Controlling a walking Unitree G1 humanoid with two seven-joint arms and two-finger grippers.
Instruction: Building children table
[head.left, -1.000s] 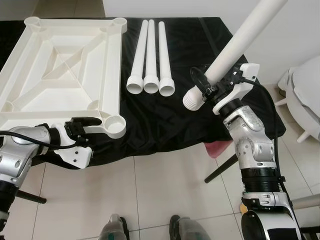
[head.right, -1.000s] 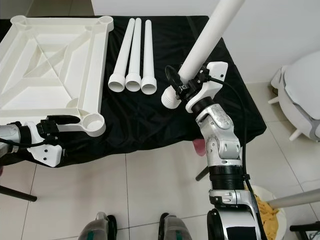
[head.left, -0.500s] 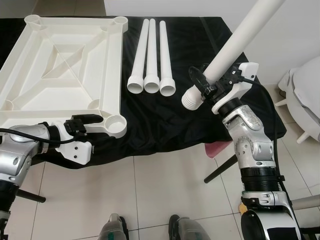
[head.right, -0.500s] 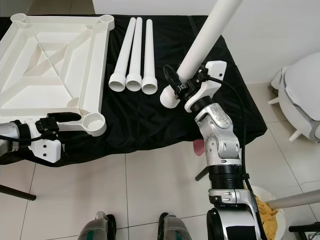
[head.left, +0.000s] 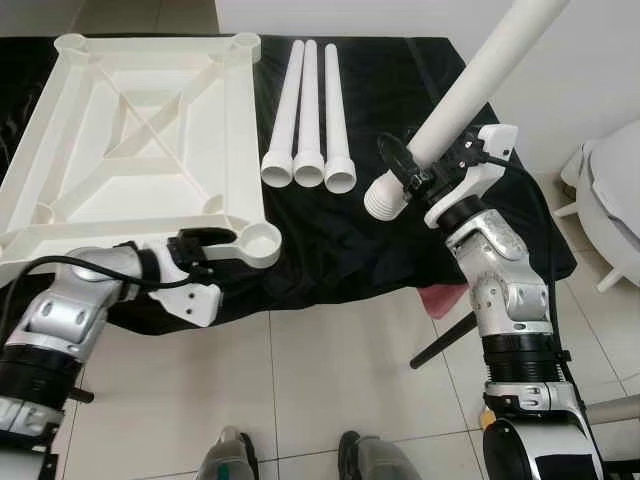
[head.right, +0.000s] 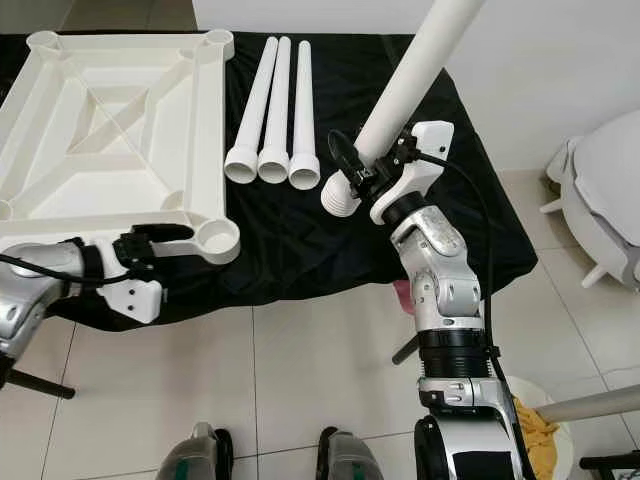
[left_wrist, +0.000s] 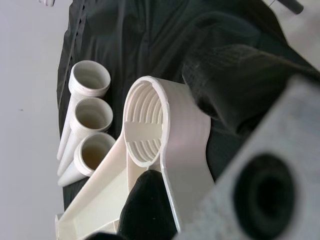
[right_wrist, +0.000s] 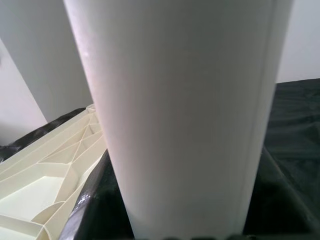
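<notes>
While the right gripper (head.left: 415, 172) is clamped tight around a long white plastic table leg (head.left: 470, 88), the leg slants up and away over the right end of the black-draped table (head.left: 400, 90), its ribbed threaded end hanging just above the cloth. The left gripper (head.left: 205, 240) is nearly closed on the near rim of the white plastic tabletop frame (head.left: 150, 130), beside its round threaded corner socket (head.left: 262, 240); the left wrist view shows one black fingertip (left_wrist: 147, 202) pressed against the socket's outer wall. The frame lies upside down on the left part of the table, ribs upward. Three more white plastic legs (head.left: 305, 120) lie side by side, touching, near the middle of the table, open wide ends toward the near edge.

Compared with a second ago, the frame's near right corner has swung toward the table's middle, closer to the three legs, carried by the left gripper. The held leg is almost unchanged.
</notes>
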